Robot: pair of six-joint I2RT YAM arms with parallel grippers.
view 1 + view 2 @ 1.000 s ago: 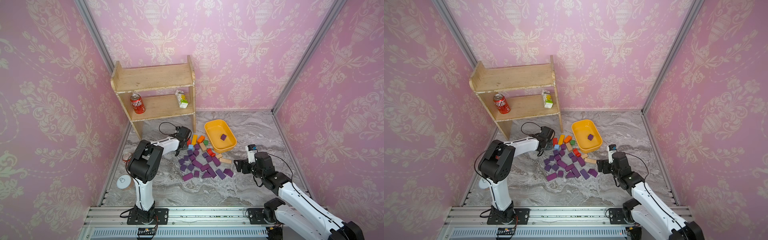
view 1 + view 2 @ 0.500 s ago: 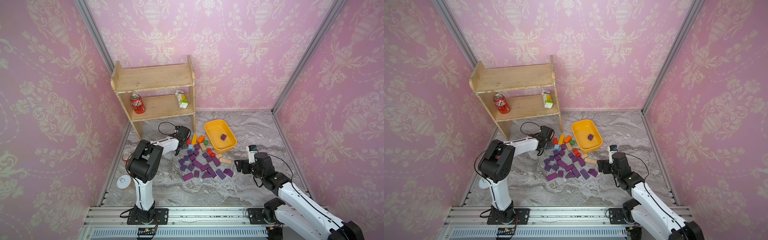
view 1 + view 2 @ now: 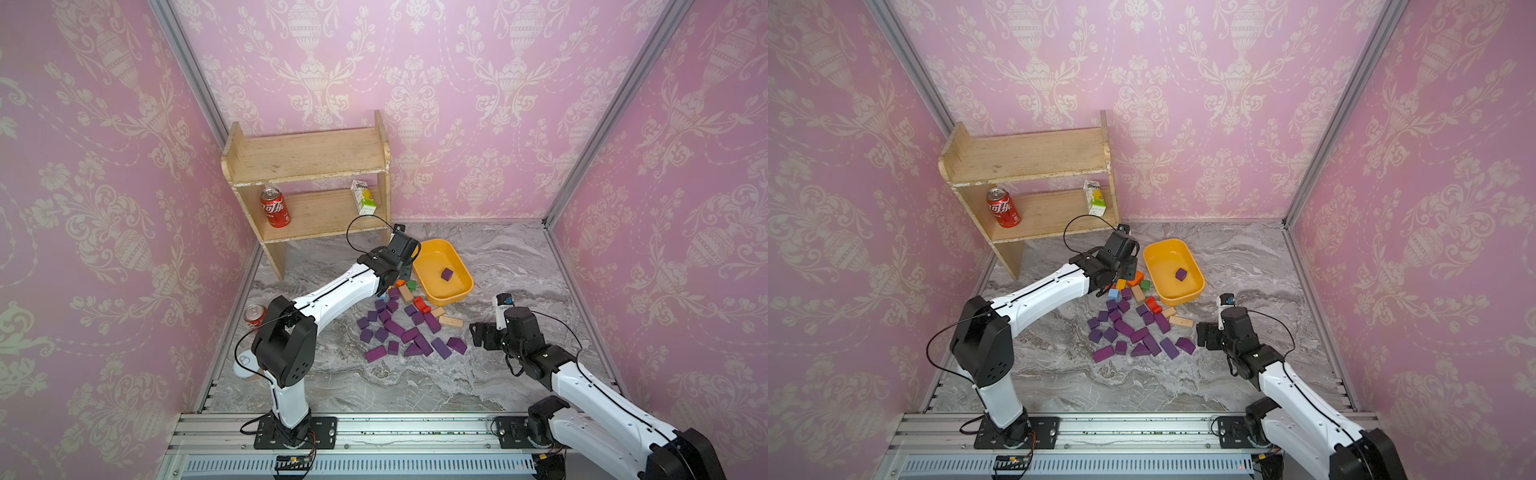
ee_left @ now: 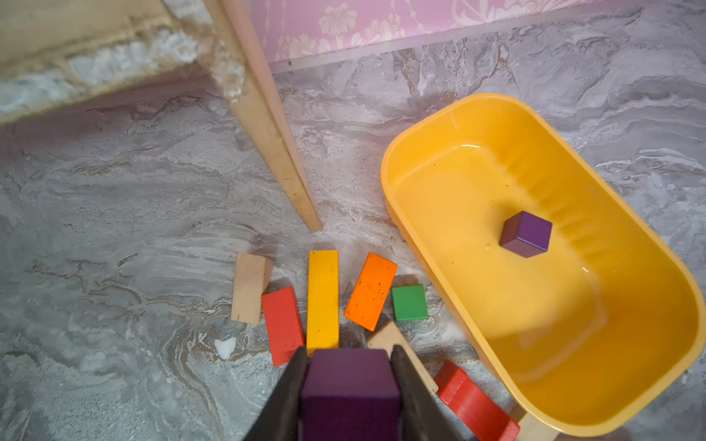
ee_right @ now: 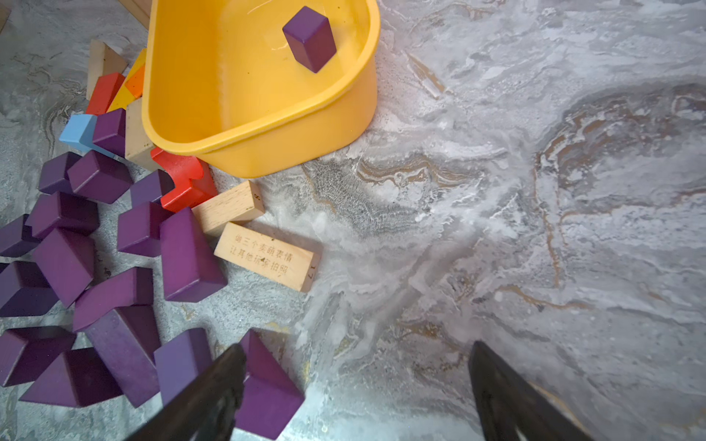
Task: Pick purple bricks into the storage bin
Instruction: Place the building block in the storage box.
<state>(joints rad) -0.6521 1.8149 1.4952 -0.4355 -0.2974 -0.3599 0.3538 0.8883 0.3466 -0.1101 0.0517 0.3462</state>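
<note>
In both top views you see the shallow yellow-orange plastic storage bin (image 3: 434, 257) (image 3: 1165, 259) a little right of the frame centre, with one dark-purple wooden cube (image 3: 447, 274) (image 3: 1181, 274) inside it. The other purple bricks (image 3: 394, 327) (image 3: 1123, 327) lie in a heap on the grey marble table (image 3: 519, 270), below and left of the bin. Your left gripper (image 3: 400, 272) (image 3: 1128, 268) hangs just at the bin's left rim; its jaws are hidden here. Your right gripper (image 3: 478, 334) (image 3: 1204, 334) is at the right edge of the heap.

In the left wrist view, the left gripper (image 4: 348, 357) is clamped on a held purple brick (image 4: 349, 389), with one finger on each side of it. The storage bin (image 4: 477, 183) stands just beside, apart from this brick, and the cube (image 4: 526, 233) rests on its floor.

In the right wrist view, the right gripper (image 5: 357, 349) has its jaws wide apart and holds nothing. One of its fingers (image 5: 225, 370) is just beside a purple triangular wedge (image 5: 267, 397); whether they touch, you cannot tell. The storage bin (image 5: 229, 76) lies beyond the heap.
</note>
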